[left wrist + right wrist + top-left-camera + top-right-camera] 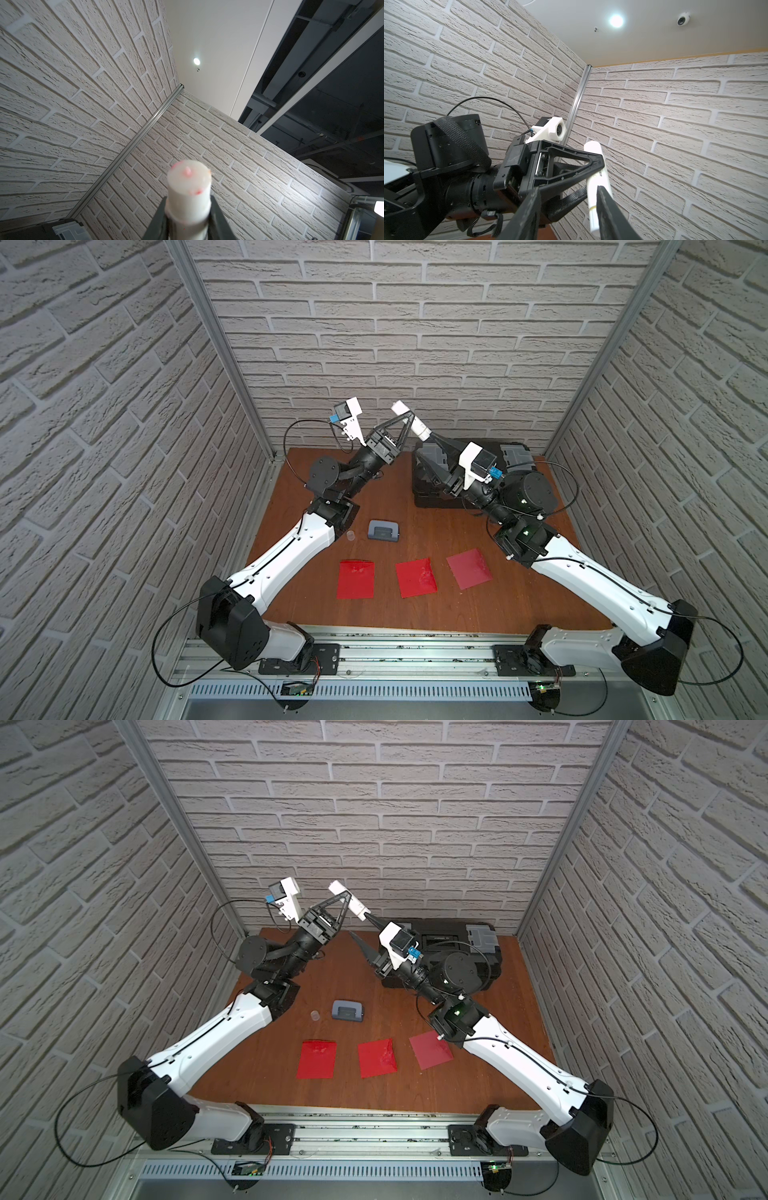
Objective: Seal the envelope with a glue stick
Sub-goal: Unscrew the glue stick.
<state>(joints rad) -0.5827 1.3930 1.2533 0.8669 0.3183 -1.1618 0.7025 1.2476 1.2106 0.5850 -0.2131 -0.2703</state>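
Saw glue stick (400,408), uncapped, clamped in left end effector (409,420), aloft well beyond hole punch (383,529). Found right end effector (424,443) spread around tube's base. Looked like twist-out step; next needed square closure, then rotation.

No text, number, brand or sign legible in any view. Faint dark print along the white barrel of the glue stick (598,178) in the right wrist view: a short line of characters, too small and blurred to make out. Small pale strip, perhaps a label, on the lid of the case (442,937) in a top view: equally unreadable. Pink flecks on the glue stick's end face in the left wrist view: smears, not characters.
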